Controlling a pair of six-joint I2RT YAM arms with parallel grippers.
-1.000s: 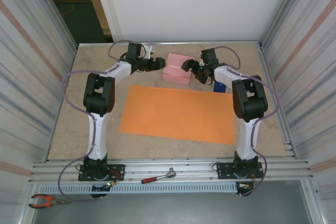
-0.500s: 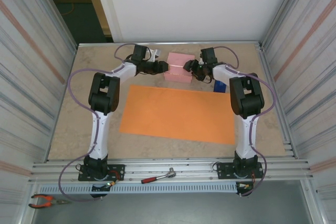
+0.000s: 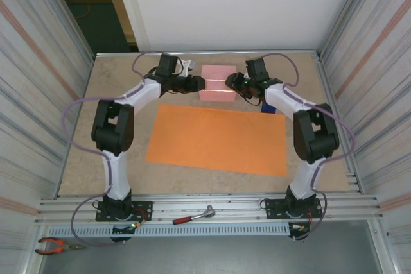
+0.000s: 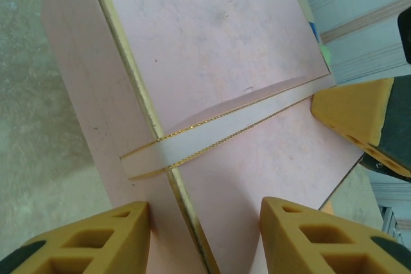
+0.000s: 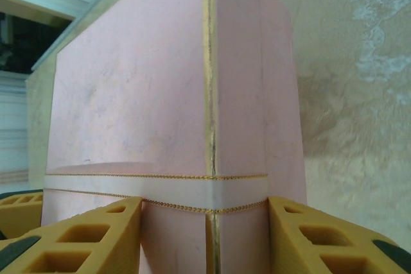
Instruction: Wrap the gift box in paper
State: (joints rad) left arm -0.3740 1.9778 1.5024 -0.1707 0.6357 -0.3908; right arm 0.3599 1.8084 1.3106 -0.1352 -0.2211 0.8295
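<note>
gift box (image 3: pixel 217 82): at the middle of the tabletop's (image 3: pixel 212 184) far edge, long axis left to right, set between both grippers.
left gripper (image 3: pixel 200 83): pinching the box's left end, a finger on either side.
right gripper (image 3: pixel 232 83): pinching the right end the same way; neither arm is nearer.
paper (image 3: pixel 218 139): flat, just nearward of the box; judged, the box must come toward the near edge.
hard to tell: whether the box rests on the tabletop or hangs lifted; pad contact is cut off in the wrist views.

One gift box (image 3: pixel 217 82), one paper (image 3: pixel 218 139), two arms (image 3: pixel 114 126) (image 3: pixel 314 138).
</note>
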